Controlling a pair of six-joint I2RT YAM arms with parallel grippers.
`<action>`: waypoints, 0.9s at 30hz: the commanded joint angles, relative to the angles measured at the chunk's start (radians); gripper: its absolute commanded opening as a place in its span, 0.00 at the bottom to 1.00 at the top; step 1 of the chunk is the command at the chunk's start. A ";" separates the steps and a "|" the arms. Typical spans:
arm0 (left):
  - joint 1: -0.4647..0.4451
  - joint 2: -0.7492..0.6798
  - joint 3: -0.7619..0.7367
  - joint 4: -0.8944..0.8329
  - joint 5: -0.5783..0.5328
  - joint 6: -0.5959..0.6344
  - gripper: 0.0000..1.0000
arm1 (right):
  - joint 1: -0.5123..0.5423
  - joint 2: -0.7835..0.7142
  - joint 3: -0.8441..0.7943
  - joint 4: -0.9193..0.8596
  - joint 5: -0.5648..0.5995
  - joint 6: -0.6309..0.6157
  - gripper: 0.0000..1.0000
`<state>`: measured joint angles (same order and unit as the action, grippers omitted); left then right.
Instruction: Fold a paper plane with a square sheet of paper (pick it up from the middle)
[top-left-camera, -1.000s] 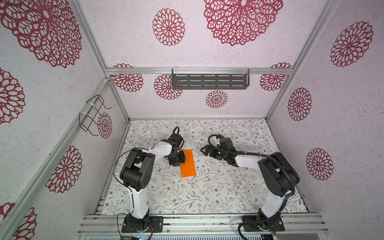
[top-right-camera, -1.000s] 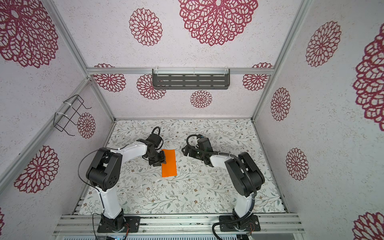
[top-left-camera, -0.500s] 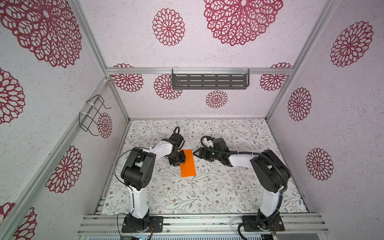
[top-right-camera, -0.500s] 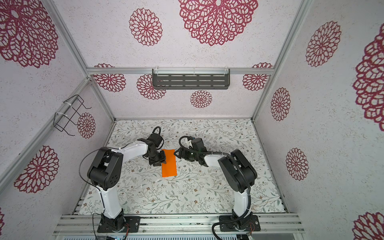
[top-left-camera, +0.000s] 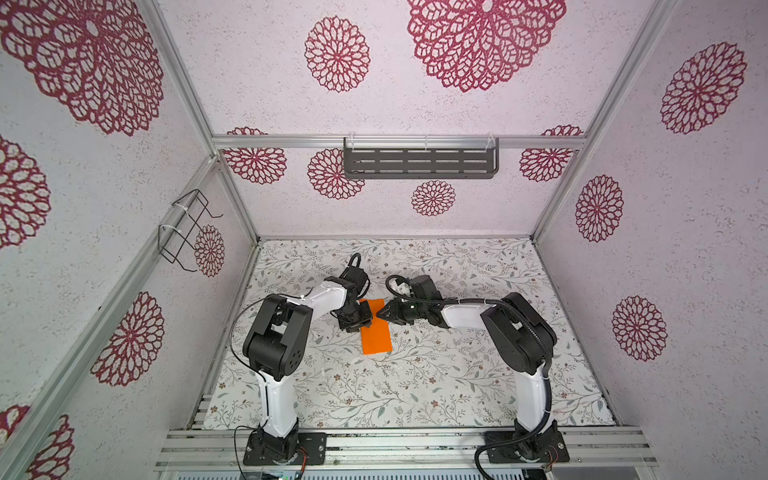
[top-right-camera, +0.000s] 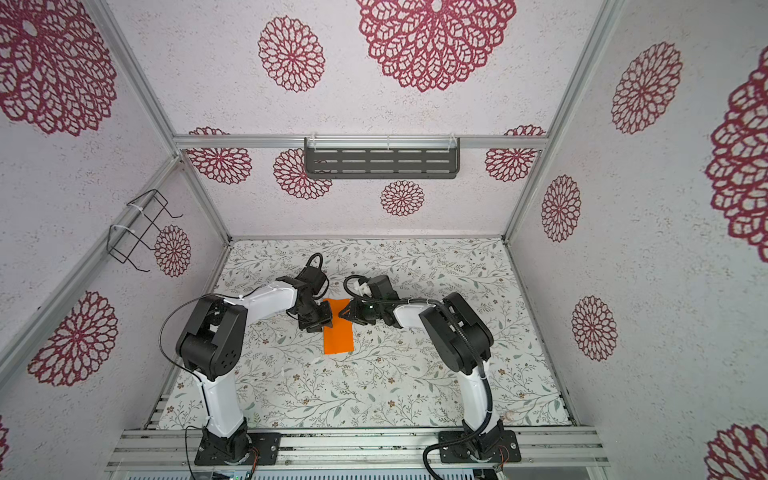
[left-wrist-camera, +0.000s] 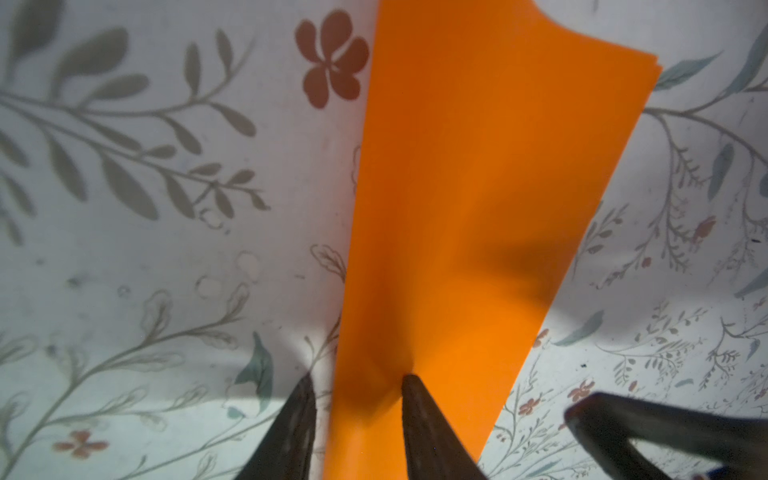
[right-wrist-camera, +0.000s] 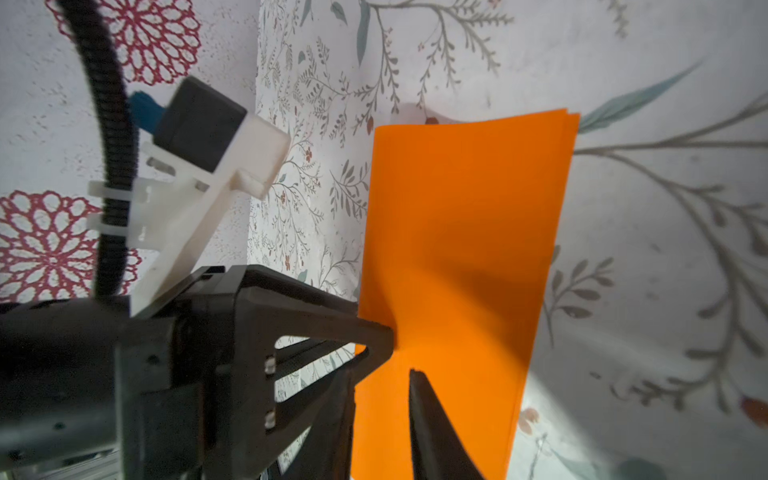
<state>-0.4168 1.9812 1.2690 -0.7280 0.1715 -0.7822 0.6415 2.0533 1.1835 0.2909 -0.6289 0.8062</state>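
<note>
— Orange paper (top-left-camera: 376, 332), where does it lie?

— On the bench (top-left-camera: 436, 382), in the middle between the two arms. It is not a flat square now. It is folded in half into a long strip, and at one end the layers show.

— Which way does its long side go?

— From the back wall (top-left-camera: 374, 216) toward the feet of the arms, a little slanted in both top views. Both claws are near the middle of the strip, one at each long edge.

— What does the left claw (left-wrist-camera: 357, 378) do?

— Its fingers stand apart. One finger (left-wrist-camera: 415, 411) presses on top of the paper, where a small dimple shows. The other (left-wrist-camera: 299, 415) is down just beside the left long edge. So it pins the paper and does not clamp it.

— And the right claw (top-left-camera: 380, 315)?

— It is at the right long edge. In its wrist view one finger is over the paper, and orange shows in the narrow gap to the other finger. I see no paper pinched, and I cannot tell if the tip touches.

— Which is nearer?

— The left one, because it touches the paper already. I think the right claw must next take the right edge near the middle. For that it must reach across the short width, not along the length. A pull along the long side could slide the paper out from under the left finger.
</note>
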 joint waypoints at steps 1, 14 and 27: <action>-0.031 0.180 -0.097 -0.067 -0.036 -0.014 0.38 | 0.004 0.013 0.039 -0.071 -0.009 -0.025 0.24; -0.035 0.165 -0.099 -0.060 -0.041 -0.007 0.38 | 0.004 0.072 0.062 -0.262 0.072 -0.093 0.22; 0.011 -0.160 0.058 -0.069 0.019 0.029 0.46 | 0.001 0.120 0.052 -0.380 0.143 -0.138 0.22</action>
<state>-0.4210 1.9297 1.2984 -0.7818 0.1749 -0.7586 0.6445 2.1078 1.2598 0.0761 -0.5880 0.6987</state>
